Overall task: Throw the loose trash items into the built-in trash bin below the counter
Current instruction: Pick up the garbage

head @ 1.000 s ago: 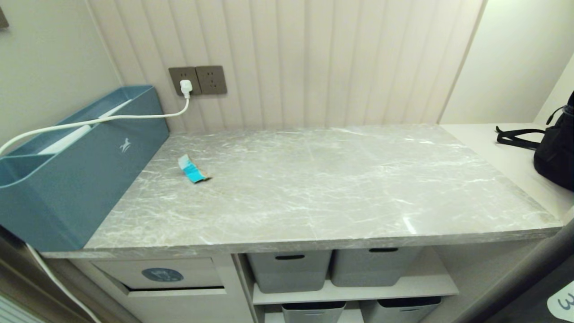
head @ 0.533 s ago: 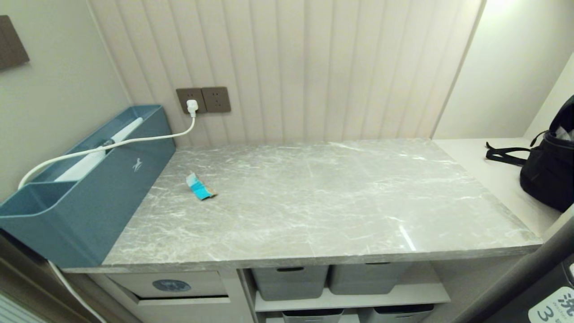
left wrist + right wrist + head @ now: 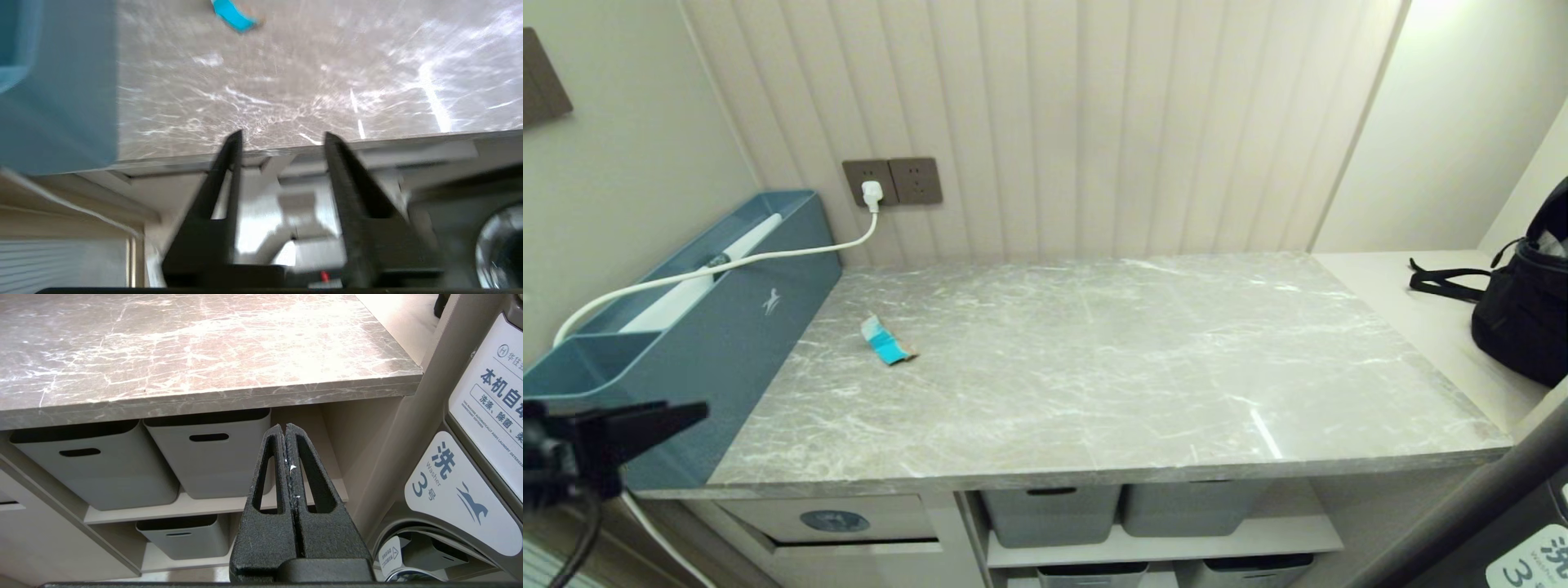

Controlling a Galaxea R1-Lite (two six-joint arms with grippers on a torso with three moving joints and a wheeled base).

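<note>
On the counter (image 3: 1094,359), near the blue box (image 3: 727,343), lies the wrapper (image 3: 886,340). Below its front edge my left pincer (image 3: 282,141) hangs spread and empty; my right pincer (image 3: 284,430) is pressed together.

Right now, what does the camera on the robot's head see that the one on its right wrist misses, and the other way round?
Only the head view shows the turquoise wrapper piece, the long blue box, the trash bin flap, a black bag and the left hand. Only the right wrist view shows the right hand, its fingers pressed together. Both show the marble counter and the grey tubs beneath.
</note>
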